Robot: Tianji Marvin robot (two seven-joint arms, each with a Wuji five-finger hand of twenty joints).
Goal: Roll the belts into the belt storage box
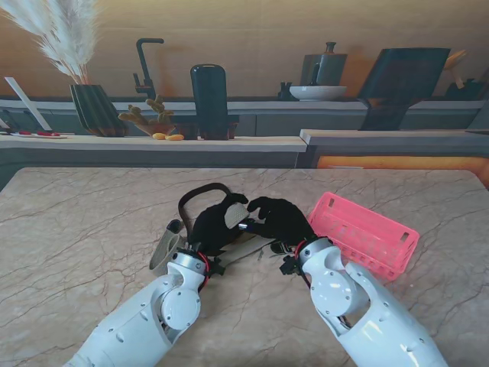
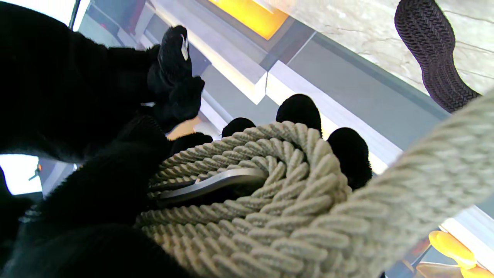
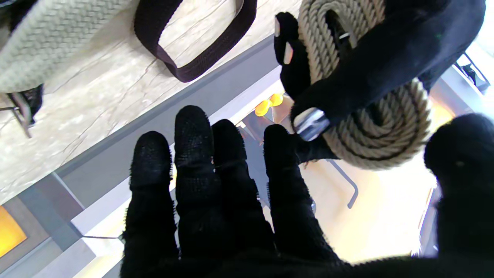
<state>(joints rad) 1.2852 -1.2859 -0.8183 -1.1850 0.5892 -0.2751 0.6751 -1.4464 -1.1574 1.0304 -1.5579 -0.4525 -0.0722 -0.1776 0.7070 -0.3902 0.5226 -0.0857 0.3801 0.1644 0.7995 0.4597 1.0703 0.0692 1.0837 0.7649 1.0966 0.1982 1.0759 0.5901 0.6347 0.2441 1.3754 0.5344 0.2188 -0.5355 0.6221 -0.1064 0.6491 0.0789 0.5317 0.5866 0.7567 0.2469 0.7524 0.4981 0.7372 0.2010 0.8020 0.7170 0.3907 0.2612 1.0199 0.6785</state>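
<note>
Left hand (image 1: 216, 226) is wrapping its fingers (image 2: 349, 158) around a coiled beige braided belt (image 2: 270, 200), the coil sitting inside the curl of the fingers with a metal buckle piece (image 2: 216, 183) at its centre; the loose tail is running off past the wrist. Right hand (image 1: 281, 220) is hovering just beside it, fingers (image 3: 193, 154) straight and side by side, thumb apart, gripping nothing (fingertips nearly meeting the left ones). Dark brown belt (image 1: 200, 196) is lying looped on the marble worktop (image 1: 84, 229) beyond the left fingertips. Pink storage box (image 1: 367, 233) is sitting near the right wrist, away from both sets of fingers.
</note>
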